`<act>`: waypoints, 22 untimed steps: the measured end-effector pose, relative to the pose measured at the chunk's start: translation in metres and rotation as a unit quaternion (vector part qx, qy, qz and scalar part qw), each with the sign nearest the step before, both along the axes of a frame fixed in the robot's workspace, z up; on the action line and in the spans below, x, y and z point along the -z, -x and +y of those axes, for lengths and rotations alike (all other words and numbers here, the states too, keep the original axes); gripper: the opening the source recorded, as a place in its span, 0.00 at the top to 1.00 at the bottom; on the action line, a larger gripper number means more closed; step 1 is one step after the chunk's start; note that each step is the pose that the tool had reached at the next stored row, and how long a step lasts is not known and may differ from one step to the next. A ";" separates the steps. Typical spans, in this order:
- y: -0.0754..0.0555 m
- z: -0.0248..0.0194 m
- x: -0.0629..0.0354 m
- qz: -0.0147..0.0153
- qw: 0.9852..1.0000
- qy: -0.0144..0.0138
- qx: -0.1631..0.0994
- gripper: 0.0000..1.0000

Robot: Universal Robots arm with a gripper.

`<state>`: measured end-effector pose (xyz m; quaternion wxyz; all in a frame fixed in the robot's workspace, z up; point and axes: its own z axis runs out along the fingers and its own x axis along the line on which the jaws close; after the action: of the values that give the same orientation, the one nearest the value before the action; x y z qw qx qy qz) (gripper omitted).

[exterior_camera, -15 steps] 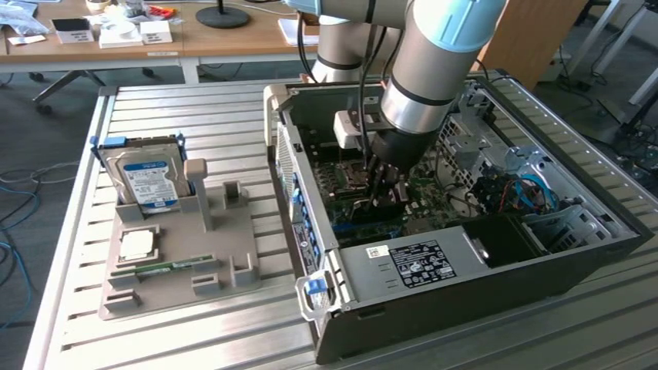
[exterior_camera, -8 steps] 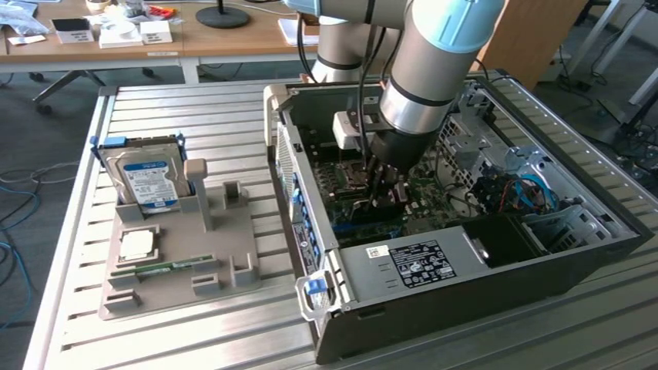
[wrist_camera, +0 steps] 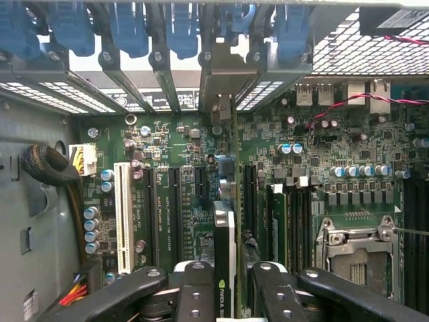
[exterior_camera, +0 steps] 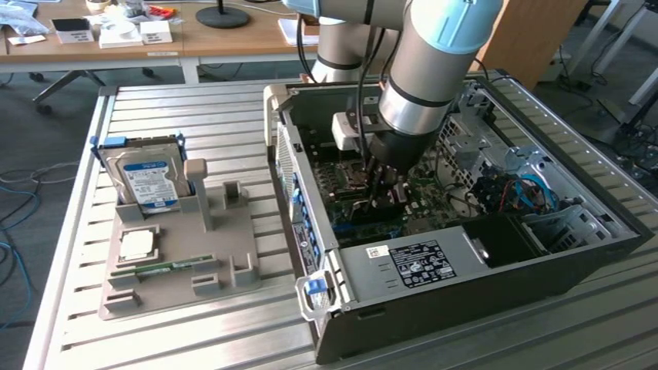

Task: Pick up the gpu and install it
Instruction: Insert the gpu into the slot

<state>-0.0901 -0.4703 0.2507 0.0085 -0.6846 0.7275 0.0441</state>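
The open computer case [exterior_camera: 308,231] lies on its side on the slatted metal table, and my arm reaches down into it. In the wrist view I see the gpu [wrist_camera: 226,221] edge-on: a thin card with a black block, standing upright over a motherboard slot. Its silver bracket [wrist_camera: 218,84] lines up with the rear slot openings. My gripper [wrist_camera: 228,292] is shut on the gpu, one black finger [wrist_camera: 194,295] on each side of the card. In the exterior view the gripper [exterior_camera: 381,183] sits low over the green motherboard [exterior_camera: 432,204], hiding most of the card.
A grey holder tray [exterior_camera: 231,254] at the exterior view's left carries a silver hard drive [exterior_camera: 149,179], a CPU [exterior_camera: 137,245] and a memory stick [exterior_camera: 165,268]. Inside the case are the power supply [exterior_camera: 417,264], blue cables [exterior_camera: 529,193], a white slot [wrist_camera: 123,215] and a CPU socket [wrist_camera: 355,258].
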 end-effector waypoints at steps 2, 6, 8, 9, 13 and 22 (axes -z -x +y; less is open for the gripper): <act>0.000 0.0000 0.0001 0.000 1.000 0.000 0.000 0.74; 0.000 0.0001 0.0002 0.000 1.000 0.000 0.000 0.74; 0.000 0.0001 0.0001 0.000 1.000 0.000 0.000 0.74; 0.000 0.0001 0.0002 0.000 1.000 0.000 0.000 0.74; 0.000 0.0001 0.0002 0.000 1.000 0.000 0.000 0.74; 0.000 0.0001 0.0001 0.000 1.000 0.000 0.000 0.74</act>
<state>-0.0903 -0.4702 0.2506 0.0087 -0.6846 0.7275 0.0443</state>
